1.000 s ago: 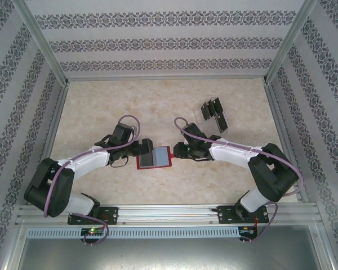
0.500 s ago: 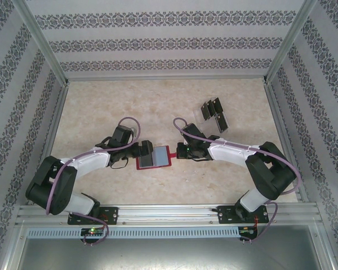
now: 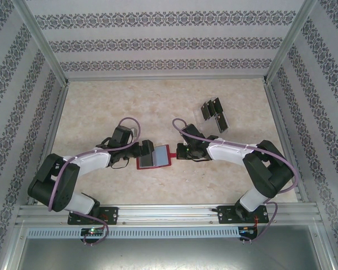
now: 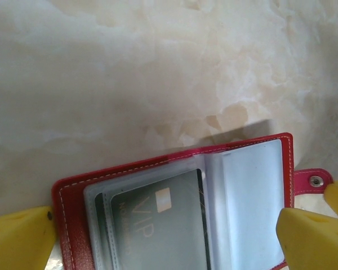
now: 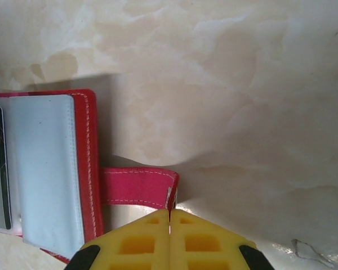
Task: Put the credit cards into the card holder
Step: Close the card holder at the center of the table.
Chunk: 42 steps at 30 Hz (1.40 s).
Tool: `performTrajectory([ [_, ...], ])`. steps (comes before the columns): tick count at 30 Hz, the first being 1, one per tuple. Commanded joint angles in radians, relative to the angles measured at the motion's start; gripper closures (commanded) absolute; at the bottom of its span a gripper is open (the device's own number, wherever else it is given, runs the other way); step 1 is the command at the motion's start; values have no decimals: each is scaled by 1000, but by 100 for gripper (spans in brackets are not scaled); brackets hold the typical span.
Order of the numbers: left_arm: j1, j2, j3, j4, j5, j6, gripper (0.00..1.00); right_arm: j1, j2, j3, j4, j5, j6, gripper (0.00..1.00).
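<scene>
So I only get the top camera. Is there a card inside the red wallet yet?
Observer: Yes. The left wrist view shows a dark card marked VIP, tucked in a clear pocket of the card holder.
Operator: Is the left gripper squeezing it?
Observer: No. The left gripper is open, with its yellow fingers standing one at each side of the card holder.
Operator: And the other one?
Observer: The right gripper is shut. Its fingertips meet right at the end of the snap tab. I can't tell whether they pinch it.
</scene>
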Motion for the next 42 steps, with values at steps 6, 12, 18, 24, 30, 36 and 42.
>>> performTrajectory([
  [6, -24, -131, 7, 107, 78, -59, 0, -3, 29, 33, 4, -13, -20, 100],
  [12, -80, -77, 39, 165, 74, -100, 0, -3, 51, 39, 15, -20, -16, 100],
  [18, -166, 4, 82, 222, 43, -131, 0, -8, 43, 38, 10, -20, -19, 100],
  [24, -219, 71, 117, 264, 6, -158, 0, -23, 1, 16, 13, -18, -12, 100],
  [30, -223, 81, 127, 261, -26, -170, 0, -30, -49, -5, 1, -12, -8, 71],
  [36, -223, 71, 176, 167, -58, -127, 0, -36, -163, -34, -47, 6, 3, 59],
  [42, -222, 97, 163, 172, -69, -132, 0, -20, -322, -82, -76, 8, 44, 58],
])
